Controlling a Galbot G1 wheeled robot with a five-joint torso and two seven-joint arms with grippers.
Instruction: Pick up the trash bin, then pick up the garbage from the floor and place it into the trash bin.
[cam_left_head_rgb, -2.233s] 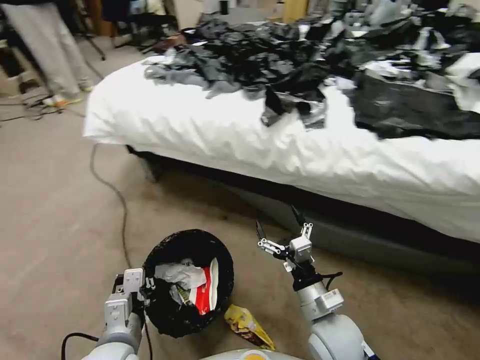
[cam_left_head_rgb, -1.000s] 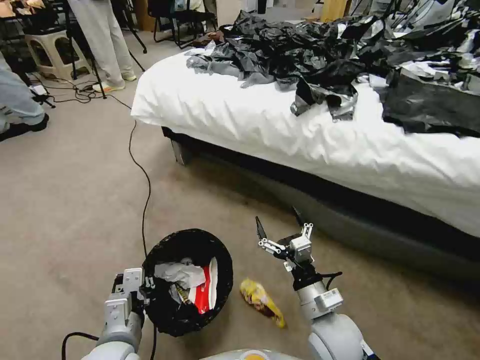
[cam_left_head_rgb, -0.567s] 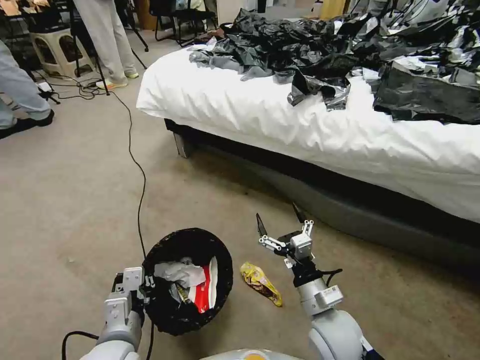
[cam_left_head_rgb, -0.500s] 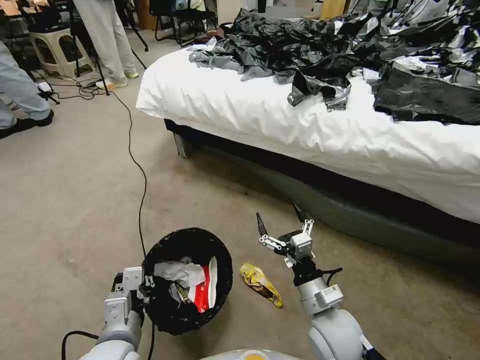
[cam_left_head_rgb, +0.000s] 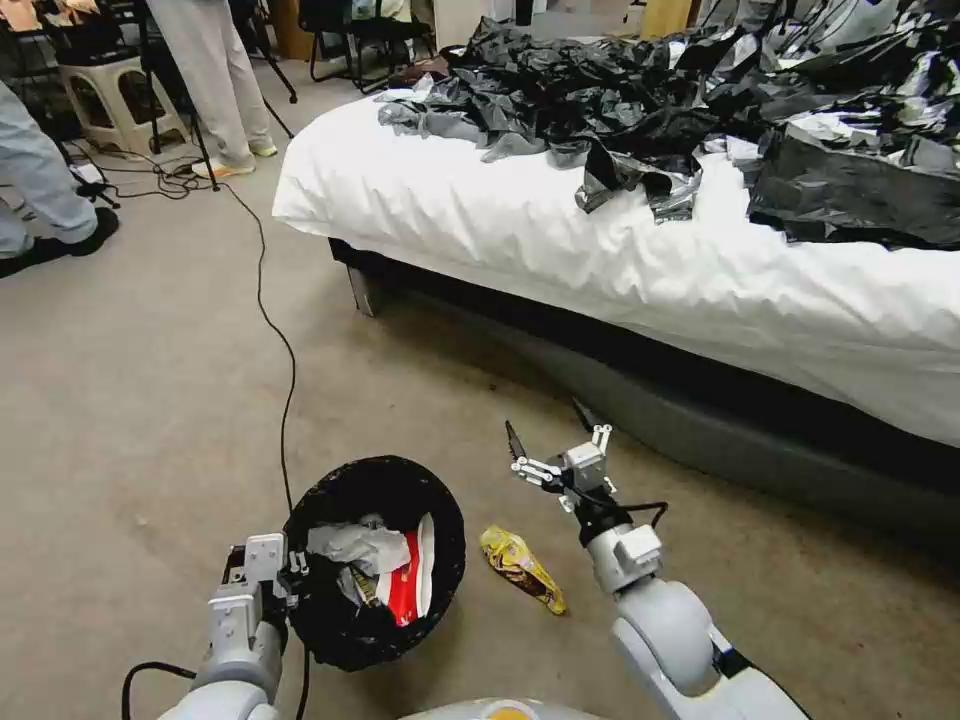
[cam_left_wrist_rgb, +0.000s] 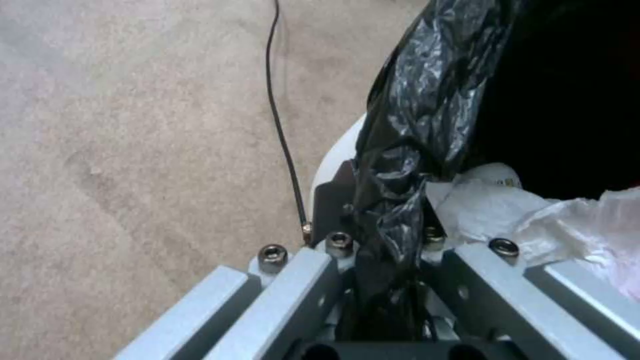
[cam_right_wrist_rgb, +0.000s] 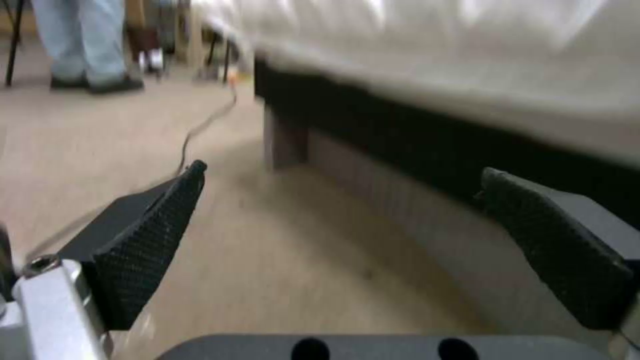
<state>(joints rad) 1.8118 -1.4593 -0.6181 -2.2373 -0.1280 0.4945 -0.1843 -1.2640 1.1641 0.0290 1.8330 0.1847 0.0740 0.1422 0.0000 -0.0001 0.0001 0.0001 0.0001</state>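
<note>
The left pincer (cam_left_head_rgb: 285, 580) is clenched on the left rim of the trash bin (cam_left_head_rgb: 375, 560), its fingers (cam_left_wrist_rgb: 333, 195) pinching the folded-over black bag (cam_left_wrist_rgb: 413, 130) and the white wall beneath it, as the left wrist view shows close up. The bin stands upright with its mouth facing up, low and left of centre in the head view, and holds crumpled white tissue (cam_left_head_rgb: 345, 548) and a red-and-white carton (cam_left_head_rgb: 410, 575) standing on end against its right side. The right pincer (cam_left_head_rgb: 548, 432) is spread wide and holds nothing, hovering over bare carpet (cam_left_head_rgb: 130, 400) ahead of the bin and to its right; the right wrist view shows its two dark textured pads (cam_right_wrist_rgb: 150, 240) well apart, aimed toward the dark base of the bed (cam_left_head_rgb: 640, 270). A yellow snack wrapper (cam_left_head_rgb: 522, 568) lies flat on the floor just beside the bin on its right, between the bin and the right arm, nearer the robot than the open pincer; its long axis runs diagonally, from the end close to the bin toward the robot's right. A black cable (cam_left_head_rgb: 275, 340) trails across the carpet from the far left toward the bin. The bed, white-sheeted and heaped with black plastic bags (cam_left_head_rgb: 640, 100), fills the space ahead and to the right.
</note>
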